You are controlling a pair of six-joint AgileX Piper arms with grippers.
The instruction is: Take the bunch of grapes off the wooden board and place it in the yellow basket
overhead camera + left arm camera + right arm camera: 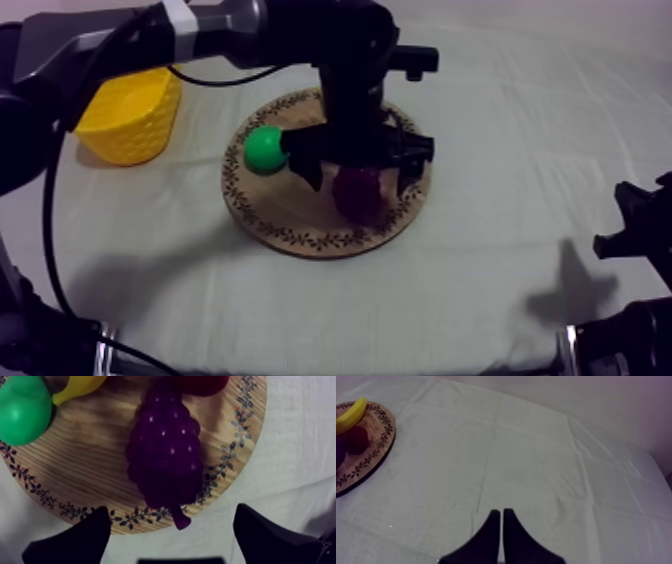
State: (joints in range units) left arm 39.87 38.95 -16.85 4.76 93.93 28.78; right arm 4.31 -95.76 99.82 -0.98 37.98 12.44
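The dark purple bunch of grapes [357, 195] lies on the round wooden board [290, 205], toward its right side. My left gripper [360, 170] hangs open just above it, one finger on each side. In the left wrist view the grapes [165, 456] lie lengthwise on the board [85, 461], stem pointing to the gap between my spread fingers [75, 538]; nothing is held. The yellow basket [130, 115] stands left of the board. My right gripper [501, 516] is shut on nothing, high over bare cloth, and sits at the right edge of the table [630, 230].
A green pear [265, 148] rests on the board's left part, also seen beside the grapes [22, 408]. A banana [77, 386] and a small red fruit [200, 383] lie at the board's far side. The right wrist view catches the board [371, 451] with the banana [348, 416].
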